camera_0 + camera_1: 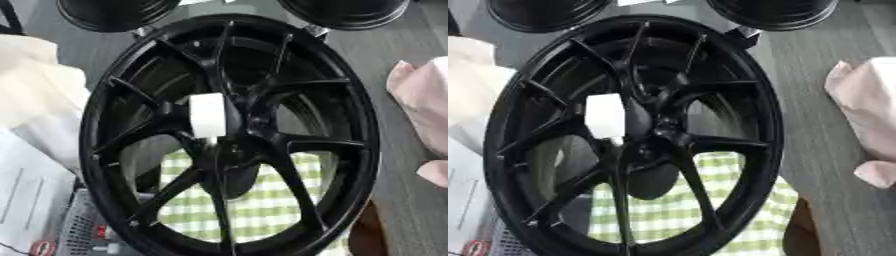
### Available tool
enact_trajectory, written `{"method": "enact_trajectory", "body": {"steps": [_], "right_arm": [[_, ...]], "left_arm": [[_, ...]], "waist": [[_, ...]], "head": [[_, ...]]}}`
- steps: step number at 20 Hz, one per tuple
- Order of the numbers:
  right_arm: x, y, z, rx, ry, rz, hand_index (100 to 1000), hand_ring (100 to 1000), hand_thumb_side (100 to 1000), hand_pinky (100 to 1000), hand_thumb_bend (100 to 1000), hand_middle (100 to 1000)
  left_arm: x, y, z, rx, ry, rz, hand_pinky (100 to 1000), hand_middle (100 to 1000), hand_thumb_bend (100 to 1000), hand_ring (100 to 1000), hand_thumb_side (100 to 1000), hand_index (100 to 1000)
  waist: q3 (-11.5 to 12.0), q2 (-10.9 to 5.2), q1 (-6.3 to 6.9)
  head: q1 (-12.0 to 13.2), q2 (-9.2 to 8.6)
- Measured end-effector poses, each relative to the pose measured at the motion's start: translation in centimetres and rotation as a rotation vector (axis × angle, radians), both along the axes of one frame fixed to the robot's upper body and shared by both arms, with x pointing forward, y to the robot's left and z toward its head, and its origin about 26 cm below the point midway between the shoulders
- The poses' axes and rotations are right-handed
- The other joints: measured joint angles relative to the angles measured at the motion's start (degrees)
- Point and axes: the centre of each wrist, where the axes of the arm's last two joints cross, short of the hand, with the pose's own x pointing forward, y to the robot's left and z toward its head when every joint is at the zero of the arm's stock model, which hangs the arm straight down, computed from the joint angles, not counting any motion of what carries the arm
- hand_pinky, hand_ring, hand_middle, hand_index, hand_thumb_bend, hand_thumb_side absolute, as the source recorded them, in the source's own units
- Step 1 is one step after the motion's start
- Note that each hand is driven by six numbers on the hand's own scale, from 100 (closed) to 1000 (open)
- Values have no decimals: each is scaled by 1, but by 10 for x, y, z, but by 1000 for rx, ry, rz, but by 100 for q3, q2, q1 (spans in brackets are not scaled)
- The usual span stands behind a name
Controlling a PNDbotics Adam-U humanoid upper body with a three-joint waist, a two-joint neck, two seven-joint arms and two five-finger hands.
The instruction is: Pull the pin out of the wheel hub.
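Standing out of the hub at frame centre, the white pin (208, 115) points its long axis across the view, out of the black wheel (350, 165). Neither hand appears in either view, so finger state and nearer arm cannot be told. The right eye view shows the pin's side face wider and more of the green checked cloth (667, 210) behind the spokes.

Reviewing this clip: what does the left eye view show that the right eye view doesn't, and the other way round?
The left eye view shows more of a grey perforated object with a small red part at the bottom left, beside the papers. Only the right eye view shows more grey floor between the rim and the pink cloth. Both show the black wheel, the white cylindrical piece at its hub, the green checked cloth behind the spokes and the pink cloth. Neither hand appears.
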Motion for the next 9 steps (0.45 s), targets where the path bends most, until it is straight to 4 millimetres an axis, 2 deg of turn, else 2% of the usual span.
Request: {"method": "enact_trajectory", "body": {"steps": [9], "right_arm": [[4, 8, -3, 65, 23, 70, 717, 669, 364, 884, 295, 614]], "left_arm": [[1, -1, 2, 2, -10, -6, 582, 517, 751, 583, 472, 668]], "waist": [[36, 0, -34]], "head": [[-1, 0]]}}
